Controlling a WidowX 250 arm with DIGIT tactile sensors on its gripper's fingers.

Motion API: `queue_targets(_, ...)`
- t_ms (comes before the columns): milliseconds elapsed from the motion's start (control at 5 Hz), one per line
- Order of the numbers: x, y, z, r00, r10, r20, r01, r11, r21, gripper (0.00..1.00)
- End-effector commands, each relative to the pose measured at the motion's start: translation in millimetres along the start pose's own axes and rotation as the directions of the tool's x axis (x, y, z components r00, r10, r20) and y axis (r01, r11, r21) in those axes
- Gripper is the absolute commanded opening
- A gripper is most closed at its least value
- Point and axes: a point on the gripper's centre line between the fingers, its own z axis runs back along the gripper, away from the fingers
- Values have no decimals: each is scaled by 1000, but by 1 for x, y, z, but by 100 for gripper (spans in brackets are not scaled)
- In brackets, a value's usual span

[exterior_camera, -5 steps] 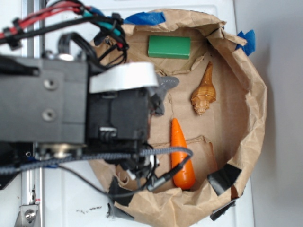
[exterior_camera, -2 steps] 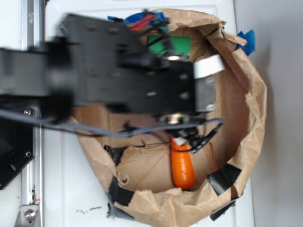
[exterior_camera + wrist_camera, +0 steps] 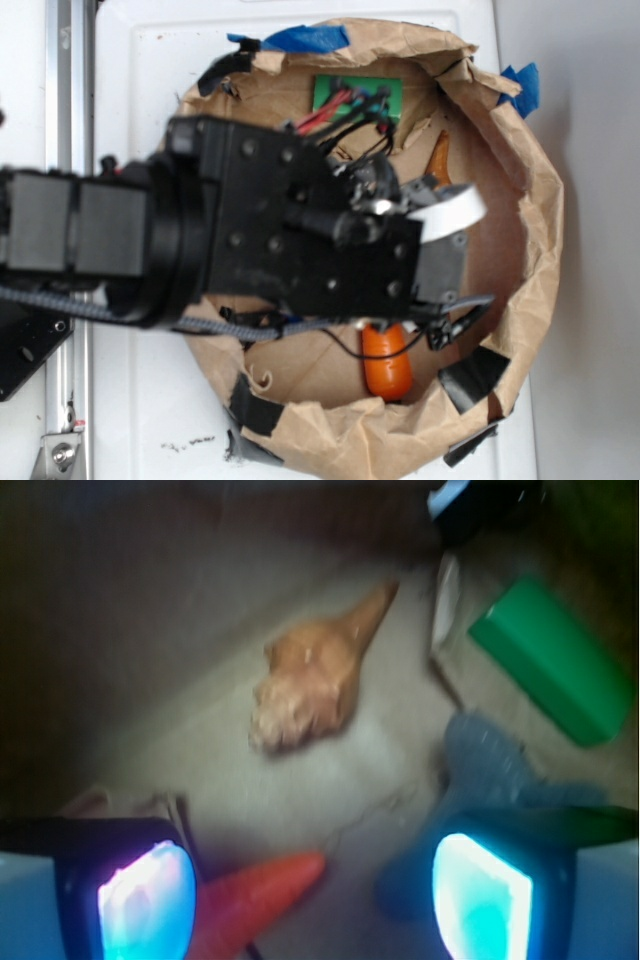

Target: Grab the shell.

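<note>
Brown paper lines the shallow nest (image 3: pixel 530 215) that carries everything here, its crumpled wall rising all round on the white worktop (image 3: pixel 130 400). We see the shell (image 3: pixel 310 675) best from the wrist view: tan and ridged, lying flat on the paper floor, its knobbly whorled end towards the tool (image 3: pixel 315 890) and its thin point aimed away, up and a little right in that picture. In the exterior view the arm covers nearly all of it; only the thin point (image 3: pixel 438 158) shows, near the right-hand wall of the nest.

The tool is open. Its two fingers, with their glowing pads (image 3: pixel 480 895), stand wide apart at the bottom of the wrist view, nothing between them, and the shell lies ahead of the gap and apart from both. We judge the coming move to be a short advance and a descent along the shell's long axis, so the jaws would close across its width.

Room is tighter at the sides. The orange carrot (image 3: pixel 255 905) pokes its tip in just beside the left finger, the grey plush (image 3: pixel 490 770) lies close ahead of the right finger, and the green block (image 3: pixel 555 660) sits beyond it towards the far edge. The floor right around the shell is bare paper, and the right wall seems near it, so we would approach carefully.
</note>
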Motion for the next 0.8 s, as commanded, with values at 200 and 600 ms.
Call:
queue_targets(200, 7, 1, 5, 994, 66, 84, -61, 996, -58, 100)
queue_targets(600, 36, 0, -13, 992, 88, 92, -79, 991, -105, 100)
